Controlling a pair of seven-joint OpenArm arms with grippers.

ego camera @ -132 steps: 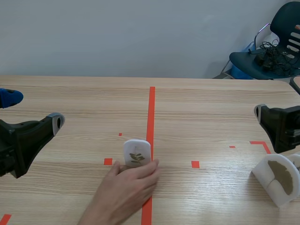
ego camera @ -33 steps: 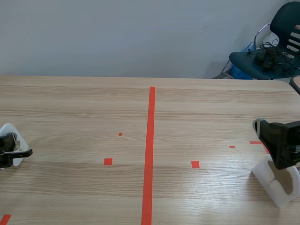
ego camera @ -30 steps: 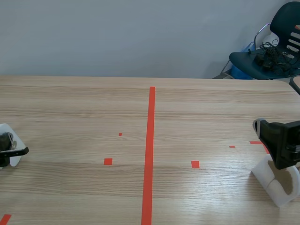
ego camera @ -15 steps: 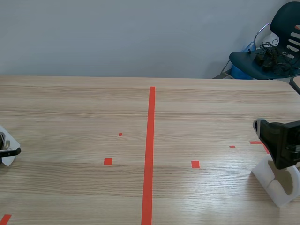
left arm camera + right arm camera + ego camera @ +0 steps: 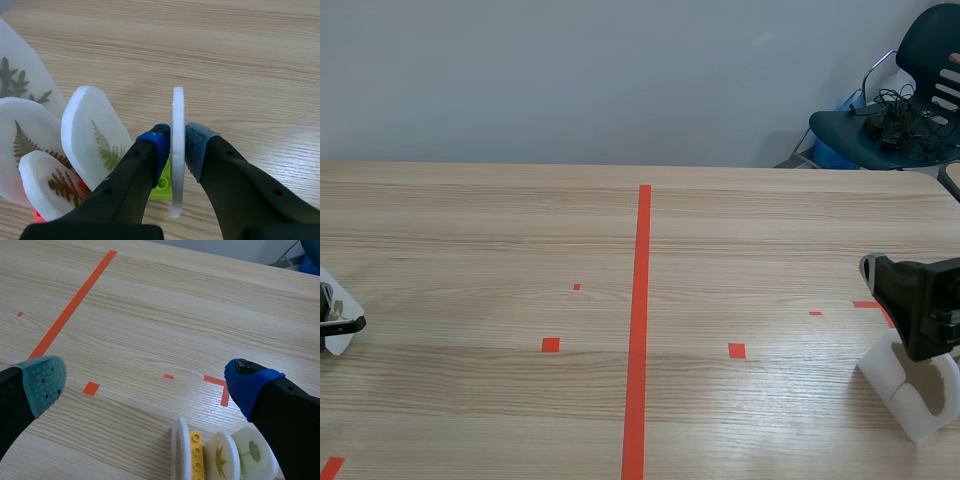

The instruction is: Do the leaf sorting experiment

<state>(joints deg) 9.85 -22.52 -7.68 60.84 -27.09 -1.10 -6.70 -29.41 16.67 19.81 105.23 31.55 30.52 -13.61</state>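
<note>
White disc (image 5: 177,107) pinched in left hand (image 5: 177,146) beside fern discs (image 5: 92,135); right hand (image 5: 145,382) gapes

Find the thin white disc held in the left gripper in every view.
Scene view: thin white disc at the table's far left edge, in the left gripper.
Left wrist view: edge-on, pinched between that gripper's blue pads, beside the white fern-leaf discs.
Right wrist view: not in it.
Shared landmark: the light wooden table, in all three; the long orange-red tape line links scene and right wrist views.
</note>
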